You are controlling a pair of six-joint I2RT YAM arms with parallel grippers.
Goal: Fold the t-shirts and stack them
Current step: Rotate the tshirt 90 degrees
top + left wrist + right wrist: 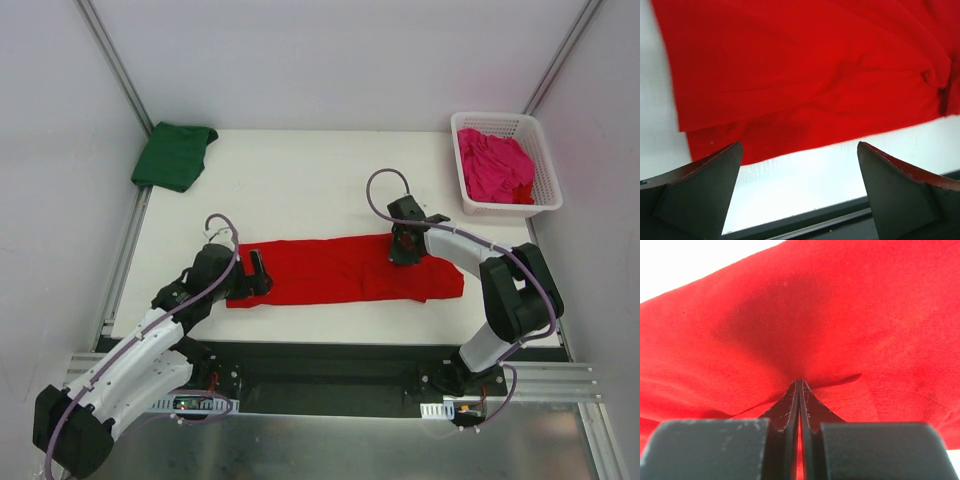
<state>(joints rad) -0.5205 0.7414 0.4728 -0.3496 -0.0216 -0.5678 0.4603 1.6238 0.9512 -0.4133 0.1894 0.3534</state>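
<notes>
Red t-shirt [340,270] lies mid-table as a long strip, partly folded. Right gripper [403,248] is pressed together, pinching its cloth. Left gripper [258,272] is spread at the strip's left end. Next move, likely: left closes on that end for the crosswise fold.

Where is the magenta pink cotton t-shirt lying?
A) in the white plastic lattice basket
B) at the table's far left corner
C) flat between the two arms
A: the magenta pink t-shirt fills the white lattice basket; the red t-shirt lies between the arms, the dark green t-shirt far left.
</notes>
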